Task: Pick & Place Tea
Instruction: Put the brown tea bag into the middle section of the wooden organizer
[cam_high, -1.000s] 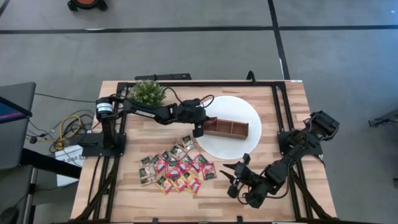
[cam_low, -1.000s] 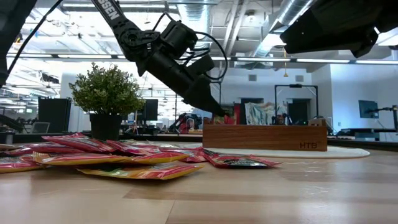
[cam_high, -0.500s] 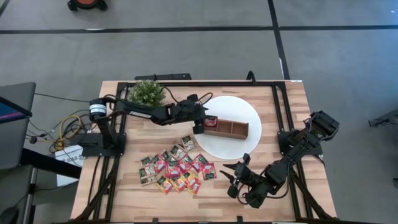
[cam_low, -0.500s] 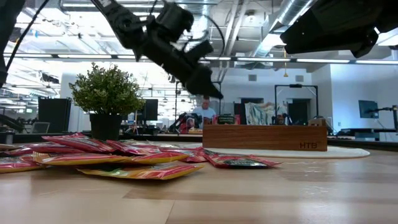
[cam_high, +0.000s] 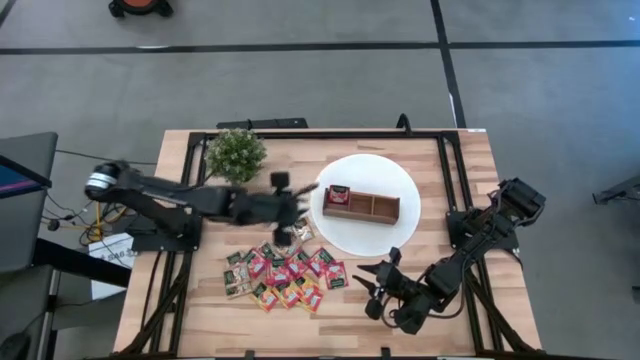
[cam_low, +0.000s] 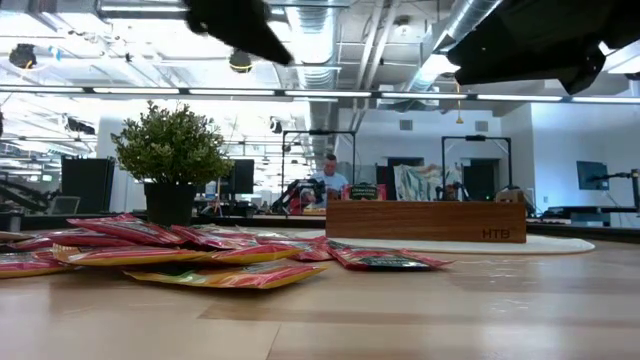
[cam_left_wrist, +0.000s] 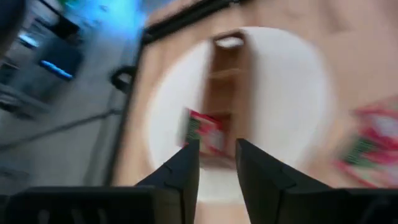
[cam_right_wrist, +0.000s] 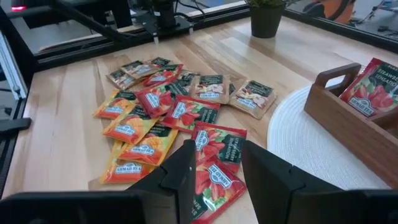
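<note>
Nearest your low camera, the tea (cam_low: 190, 255) lies in a loose spread of small flat sachets on the bare wood, mostly red with some orange and green; from above the same heap (cam_high: 285, 270) sits near the front edge of the table (cam_high: 470, 190), just clear of the white plate (cam_high: 385, 170). Beside it, toward the front right corner, the right gripper (cam_high: 375, 293) waits well above the wood with nothing between its parted fingers, aimed at the heap.

Over the heap's far edge hangs the left gripper (cam_high: 283, 232), its arm reaching in from the left. In its wrist view the two dark fingers (cam_left_wrist: 180, 177) stand a little apart with nothing between them, so read it as released and empty.

Beyond that, on the plate, the wooden tray (cam_high: 362, 205) already carries one red sachet (cam_high: 338, 196), standing in its end compartment on the heap's side. The small plant (cam_high: 236, 153) stands at the far left.

Judging by this, you are between drops: one sachet is delivered and the left arm is placed for another. Next, lower onto a single sachet at the heap's edge and pinch only that one, since the overlapping neighbours could lift along with it.
</note>
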